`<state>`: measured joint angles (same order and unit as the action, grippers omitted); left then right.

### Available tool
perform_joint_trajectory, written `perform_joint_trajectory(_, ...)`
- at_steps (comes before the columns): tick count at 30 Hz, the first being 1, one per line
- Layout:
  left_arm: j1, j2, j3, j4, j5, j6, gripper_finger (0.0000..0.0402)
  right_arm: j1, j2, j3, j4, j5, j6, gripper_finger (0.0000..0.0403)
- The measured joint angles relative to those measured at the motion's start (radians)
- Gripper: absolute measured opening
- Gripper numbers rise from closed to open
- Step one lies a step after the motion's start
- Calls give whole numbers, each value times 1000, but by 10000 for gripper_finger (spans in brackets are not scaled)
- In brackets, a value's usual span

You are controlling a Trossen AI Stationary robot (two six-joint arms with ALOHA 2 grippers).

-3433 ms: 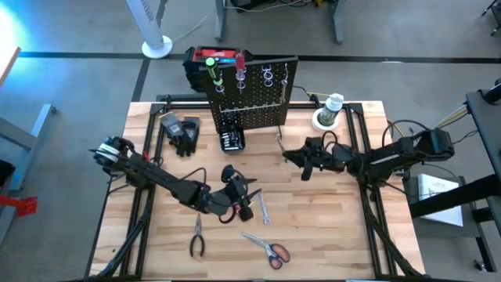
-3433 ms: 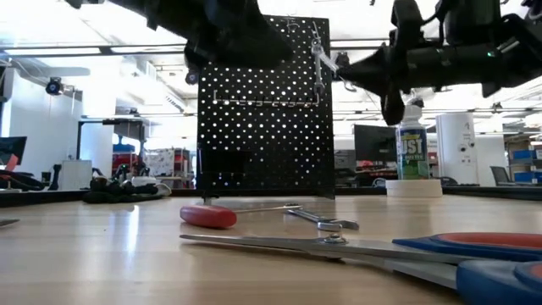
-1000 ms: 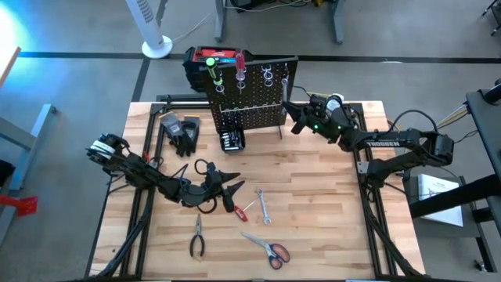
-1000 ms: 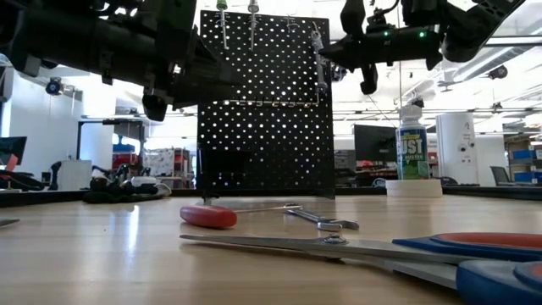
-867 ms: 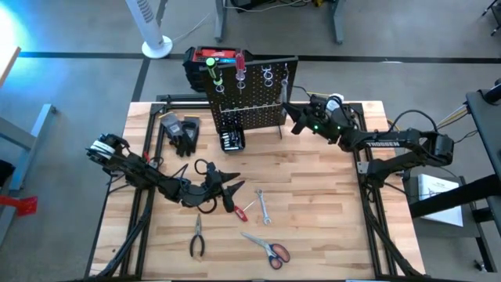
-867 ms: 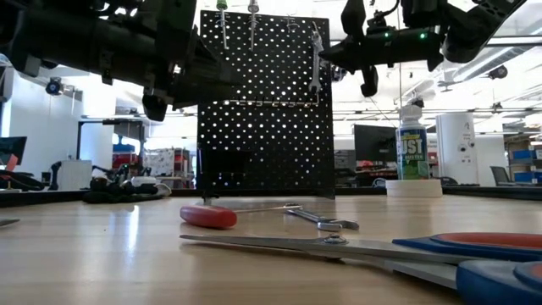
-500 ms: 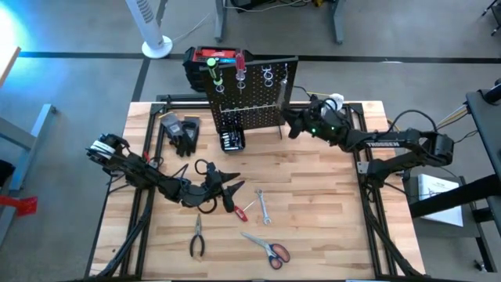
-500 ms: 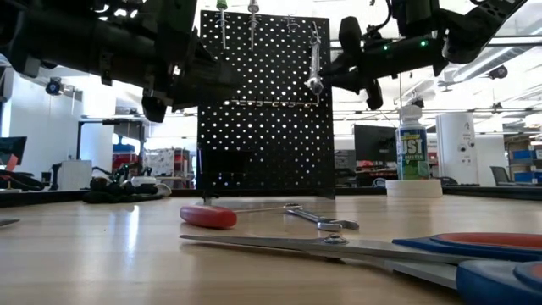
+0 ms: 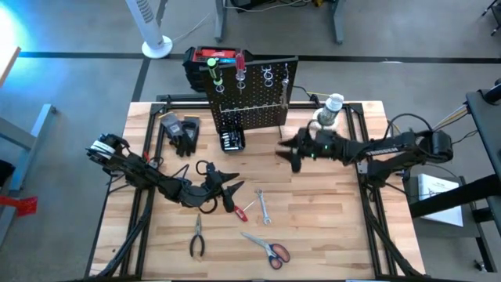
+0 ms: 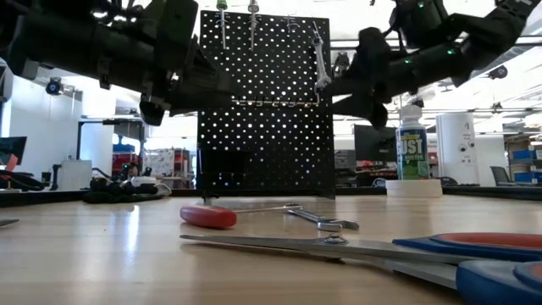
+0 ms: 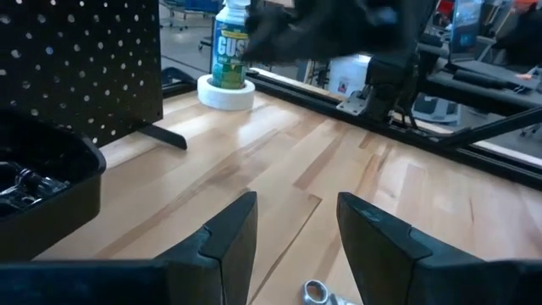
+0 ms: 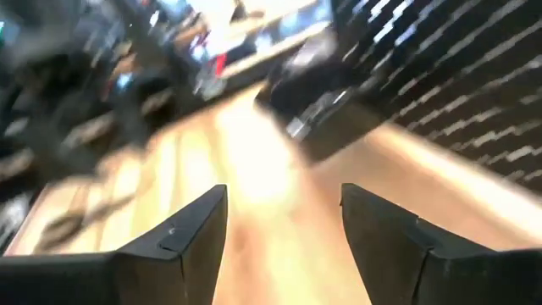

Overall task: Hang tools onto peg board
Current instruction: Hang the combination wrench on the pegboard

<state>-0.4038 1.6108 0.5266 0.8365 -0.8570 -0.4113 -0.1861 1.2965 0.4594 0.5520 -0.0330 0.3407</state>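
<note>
Wrench (image 10: 320,63) hangs on peg board (image 10: 264,110), apart from right fingers (image 12: 190,233)

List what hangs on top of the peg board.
Along the top of the peg board: a green-handled screwdriver, a red-handled one, empty white rings, and a silver wrench near its right edge. Whatever is behind the panel is hidden.

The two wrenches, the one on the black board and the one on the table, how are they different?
The hung wrench dangles upright from a hook at the peg board's top right; the table wrench lies flat on the wood, beside a red-handled screwdriver. Both are slim and silver, and no gripper touches either.
</note>
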Motion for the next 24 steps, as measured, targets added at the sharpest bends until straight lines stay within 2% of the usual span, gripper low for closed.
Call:
perform_joint_trajectory(8, 0, 0, 0, -97, 2, -77, 155, 225, 142, 17, -54, 43, 73, 187)
perform_joint_trajectory(11, 2, 0, 0, -156, 58, -127, 155, 283, 229, 41, -56, 46, 57, 179)
perform_joint_trajectory(15, -1, 7, 0, -183, 127, -212, 155, 313, 317, 77, -53, 58, 159, 170)
perform_joint_trajectory(19, -6, 7, 0, -182, 142, -250, 155, 313, 374, 91, -57, 53, 341, 159)
perform_joint_trajectory(24, -6, 24, 9, -178, 142, -253, 155, 312, 387, 92, -87, 51, 379, 146)
